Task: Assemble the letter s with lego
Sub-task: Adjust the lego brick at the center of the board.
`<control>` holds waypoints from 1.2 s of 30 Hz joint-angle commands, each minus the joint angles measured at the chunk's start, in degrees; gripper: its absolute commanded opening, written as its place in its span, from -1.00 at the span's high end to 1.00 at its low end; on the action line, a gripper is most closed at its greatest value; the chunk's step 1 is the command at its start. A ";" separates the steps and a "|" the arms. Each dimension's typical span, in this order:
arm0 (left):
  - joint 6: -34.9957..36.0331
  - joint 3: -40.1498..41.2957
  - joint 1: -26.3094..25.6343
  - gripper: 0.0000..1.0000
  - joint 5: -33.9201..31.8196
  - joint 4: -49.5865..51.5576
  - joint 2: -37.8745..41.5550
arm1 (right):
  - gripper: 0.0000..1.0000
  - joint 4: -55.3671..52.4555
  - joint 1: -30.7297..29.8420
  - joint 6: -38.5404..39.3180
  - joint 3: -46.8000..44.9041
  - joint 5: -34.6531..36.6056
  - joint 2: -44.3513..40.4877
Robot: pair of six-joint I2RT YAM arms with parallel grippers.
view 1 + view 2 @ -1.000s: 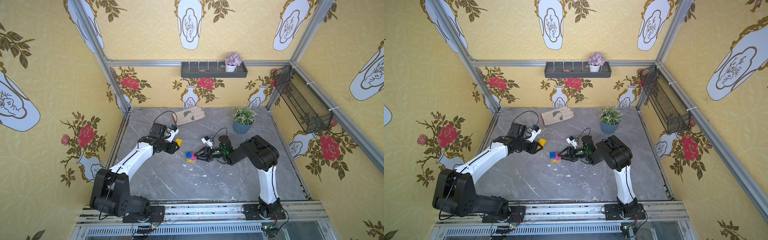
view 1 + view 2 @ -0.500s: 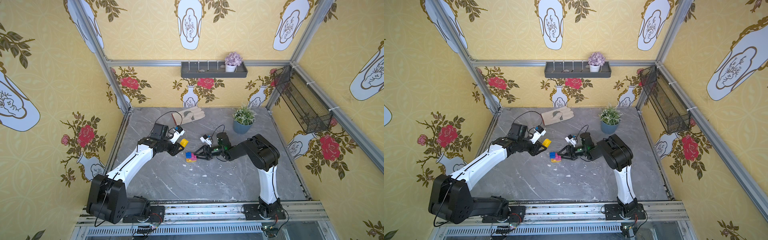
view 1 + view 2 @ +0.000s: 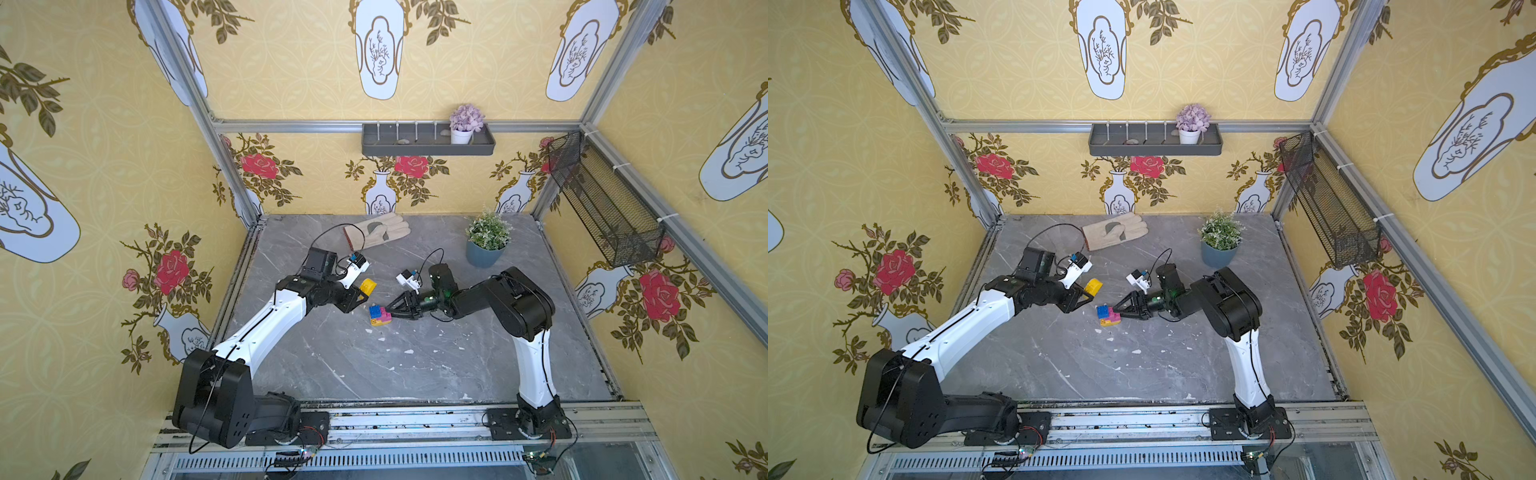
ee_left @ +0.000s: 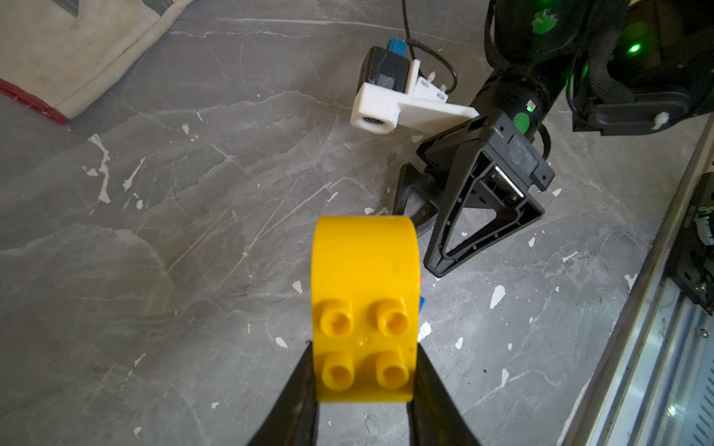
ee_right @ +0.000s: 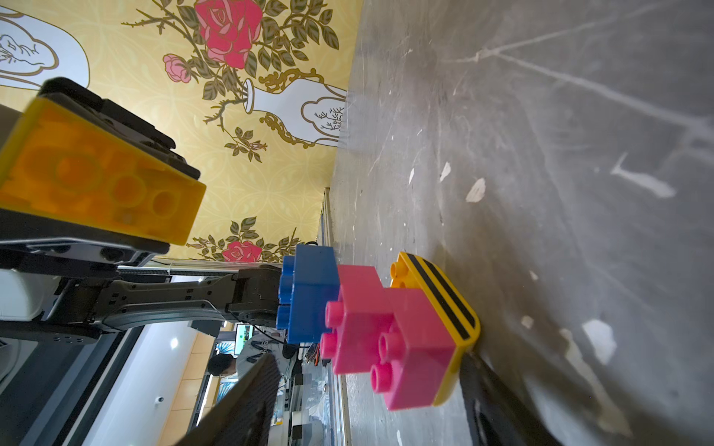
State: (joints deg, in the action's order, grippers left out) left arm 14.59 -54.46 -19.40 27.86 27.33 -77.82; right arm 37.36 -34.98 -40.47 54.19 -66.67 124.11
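A joined cluster of lego sits mid-table: a blue brick (image 3: 374, 311) (image 5: 309, 297), a pink brick (image 3: 386, 316) (image 5: 386, 336) and a yellow striped brick (image 5: 444, 305) at the base. My right gripper (image 3: 389, 311) (image 5: 367, 397) is low at the cluster's right, open, its fingers on either side of the pink and yellow end; one finger stands apart from the pink brick. My left gripper (image 3: 361, 293) (image 4: 364, 367) is shut on a yellow brick (image 3: 368, 286) (image 4: 365, 309), held in the air just left of and behind the cluster.
A beige glove (image 3: 376, 235) lies at the back of the table. A potted plant (image 3: 486, 241) stands at the back right. A grey shelf (image 3: 428, 145) is on the back wall and a wire basket (image 3: 602, 208) on the right wall.
My left arm has carried the yellow brick rightward, closer to the cluster. The right gripper's jaws have narrowed around the cluster's end.
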 commanded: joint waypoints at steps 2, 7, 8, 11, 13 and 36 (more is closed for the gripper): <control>0.70 0.74 0.05 0.78 -0.33 -0.79 0.35 | -0.40 -12.18 -0.52 3.32 -0.85 10.91 2.57; 0.70 0.72 0.06 0.79 -0.39 -0.78 0.01 | -0.36 -11.51 -0.56 2.44 -0.89 12.37 2.97; 0.66 0.83 0.00 0.79 -0.35 -0.78 -0.09 | -0.36 -11.39 -0.57 2.17 -0.85 12.71 3.05; 0.83 0.71 0.11 0.79 -0.48 -0.72 -0.41 | -0.33 -12.14 -0.77 2.14 -0.90 14.55 3.03; 0.88 0.58 0.06 0.79 -0.56 -0.66 -0.57 | -0.34 -12.91 -0.75 2.22 -0.99 15.61 3.00; 1.14 1.14 0.06 0.79 -1.29 -0.89 -0.66 | -0.43 -25.05 -2.13 8.91 2.95 20.88 1.74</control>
State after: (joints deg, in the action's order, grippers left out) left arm 15.00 -53.60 -19.38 26.52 26.87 -78.15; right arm 26.44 -37.01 -37.28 58.17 -59.72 123.37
